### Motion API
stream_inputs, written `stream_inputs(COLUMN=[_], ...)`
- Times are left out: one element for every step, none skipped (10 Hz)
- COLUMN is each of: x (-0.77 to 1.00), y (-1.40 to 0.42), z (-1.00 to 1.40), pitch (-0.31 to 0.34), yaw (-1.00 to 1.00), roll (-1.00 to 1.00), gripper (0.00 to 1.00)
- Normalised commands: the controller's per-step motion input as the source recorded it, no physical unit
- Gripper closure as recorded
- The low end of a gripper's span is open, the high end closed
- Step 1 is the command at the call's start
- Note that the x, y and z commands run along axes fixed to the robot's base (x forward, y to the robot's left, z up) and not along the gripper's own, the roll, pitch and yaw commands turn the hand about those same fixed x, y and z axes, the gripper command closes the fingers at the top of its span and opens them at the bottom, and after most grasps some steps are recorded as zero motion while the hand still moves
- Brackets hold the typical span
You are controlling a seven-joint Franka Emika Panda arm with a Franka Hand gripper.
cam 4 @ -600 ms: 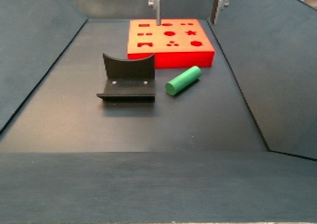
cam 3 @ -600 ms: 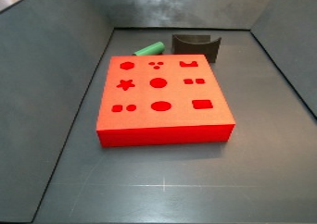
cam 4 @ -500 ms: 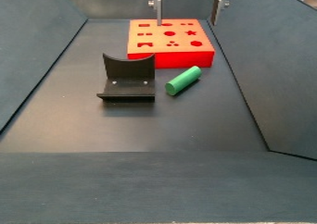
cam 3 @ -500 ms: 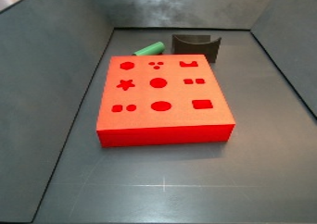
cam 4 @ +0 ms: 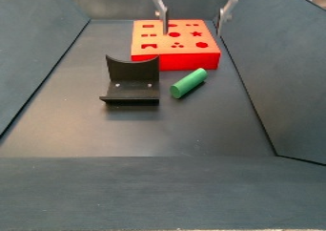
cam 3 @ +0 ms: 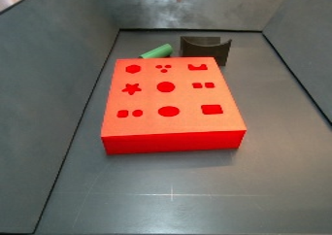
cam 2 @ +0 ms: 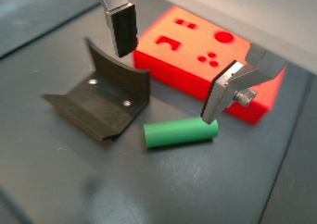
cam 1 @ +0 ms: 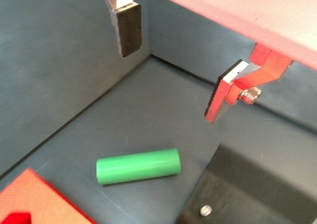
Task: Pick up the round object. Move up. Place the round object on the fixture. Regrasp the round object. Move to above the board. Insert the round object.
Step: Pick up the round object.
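Fingers (cam 2: 122, 35) of the gripper (cam 2: 170, 63) hang wide apart, empty, high above the green peg (cam 2: 181, 133); nothing picked up yet, every step remains.

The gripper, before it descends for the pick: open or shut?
Open: the gripper fingers stand apart, empty, above the green peg.

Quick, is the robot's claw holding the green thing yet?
End effector: open and empty, up above the floor; the round object lies below it, untouched.
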Motion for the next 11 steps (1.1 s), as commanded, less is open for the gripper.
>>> stream_inputs(x=[-0.02, -0.06, 0.16, 0.06, 0.11, 0.1, 0.08, 0.07, 0.0, -0.19, -0.05], y=[0.0, -0.08, -0.09, -0.1, -0.31, -0.35, -0.37, -0.06, -0.14, -0.25, -0.1], z=[-0.88, -0.76, -0.04, -0.13, -0.59, -0.62, -0.54, -0.08, -0.46, -0.77, -0.29], pitch=[-0.051, 0.0, 0.0, 0.0, -0.07, -0.051, -0.037, -0.014, -0.091, -0.139, -0.08], yaw=[-1.0, -0.94, -0.03, -0.01, -0.61, -0.79, -0.74, 0.0, 0.0, 0.01, 0.03], roll=[0.0, 0.0, 0.0, 0.01, 0.07, 0.08, 0.07, 0.0, 0.04, 0.18, 0.01], gripper=[0.0, 0.0, 0.0, 0.0, 0.0, 0.0, 0.0, 0.0, 0.0, 0.0, 0.0])
